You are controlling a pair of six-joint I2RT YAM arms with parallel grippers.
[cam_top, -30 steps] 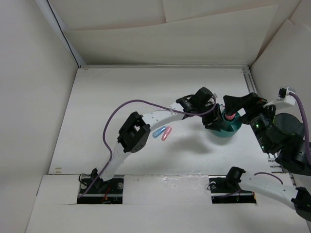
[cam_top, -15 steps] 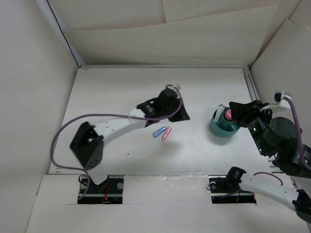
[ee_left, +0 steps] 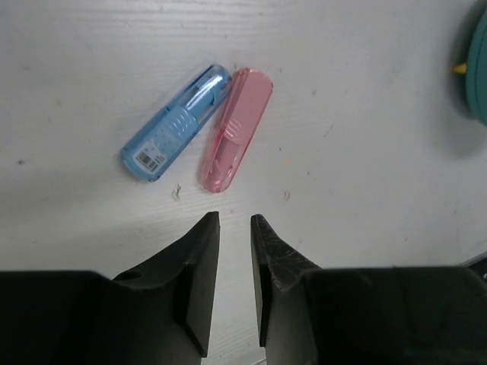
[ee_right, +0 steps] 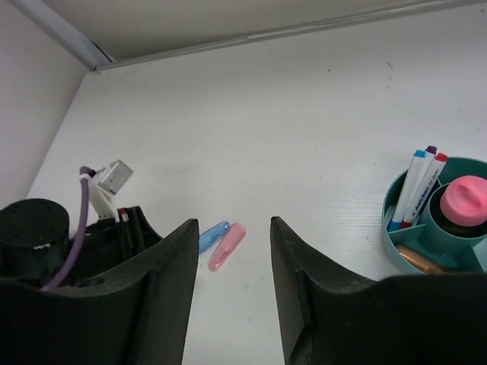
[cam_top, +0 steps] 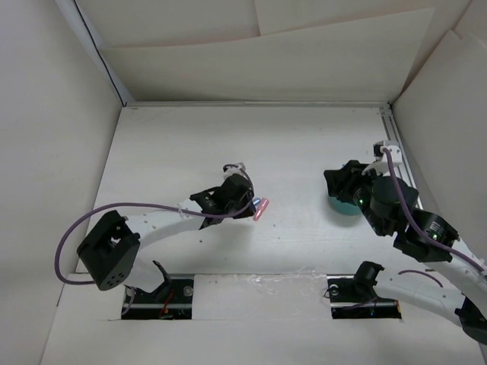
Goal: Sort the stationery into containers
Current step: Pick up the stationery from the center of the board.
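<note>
left gripper [ee_left: 234,222] hovers low over the table [ee_left: 365,68], just short of 2 markers. jaws a narrow slit apart, nothing between them. blue marker [ee_left: 176,122] and pink marker [ee_left: 236,129] lie flat side by side, far ends touching, near ends splayed. right gripper [ee_right: 232,228] is raised near the teal cup [ee_right: 389,236], jaws about half open, empty. the cup holds 3 white pens [ee_right: 407,190] in 1 compartment, a pink-capped glue stick [ee_right: 464,199] in the centre well and an orange marker [ee_right: 418,258] in another compartment.
</note>
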